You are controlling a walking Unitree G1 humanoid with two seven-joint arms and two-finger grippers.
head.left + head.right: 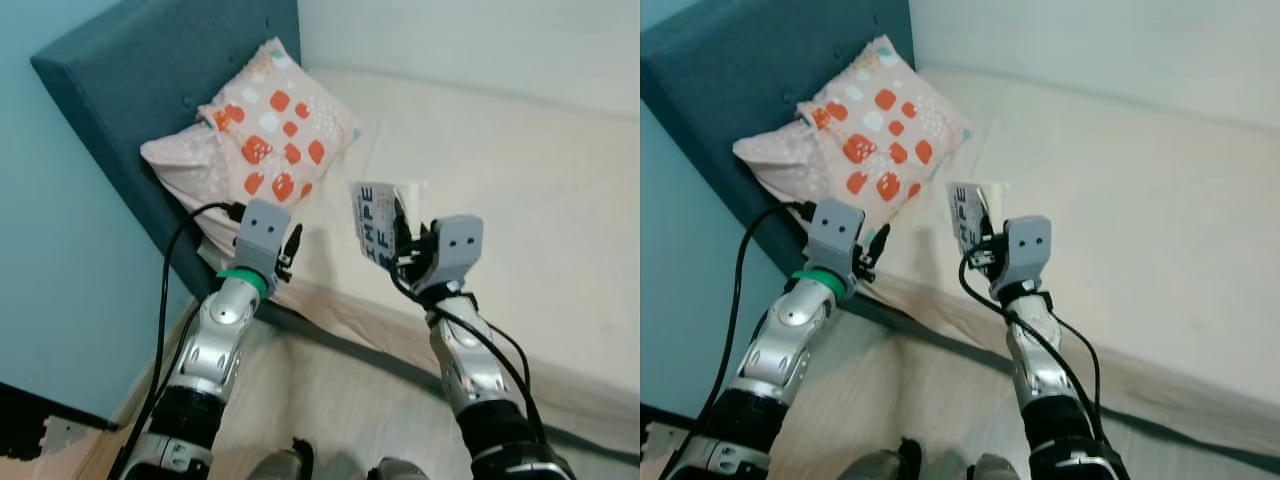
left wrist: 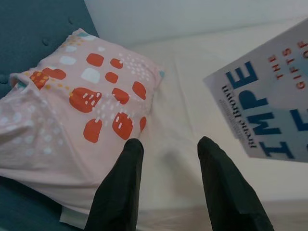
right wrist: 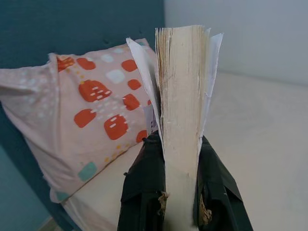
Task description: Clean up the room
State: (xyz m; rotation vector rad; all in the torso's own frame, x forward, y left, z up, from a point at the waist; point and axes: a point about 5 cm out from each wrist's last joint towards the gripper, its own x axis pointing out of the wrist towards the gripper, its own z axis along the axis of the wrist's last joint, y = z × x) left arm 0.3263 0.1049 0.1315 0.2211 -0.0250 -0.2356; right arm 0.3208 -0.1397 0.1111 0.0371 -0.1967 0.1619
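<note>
One pillow (image 1: pixel 262 140), one book (image 1: pixel 377 222), one bed (image 1: pixel 500 170), two claws

Book (image 2: pixel 269 110) cover, clamped in right gripper (image 3: pixel 179 144): big blue letters "IMPE", cut off by the frame edge. Red "THE GIFTS OF" beside them. Small dark author line reads roughly "brené brown", not certain. No other legible text.

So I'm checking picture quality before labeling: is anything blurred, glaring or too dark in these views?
Both eye views are evenly lit and fairly sharp, with no glare; the bed looks washed out pale. In the left wrist view the pillow is clear and the book title is readable but cut off at the edge. In the right wrist view the near page edges look slightly soft.
</note>
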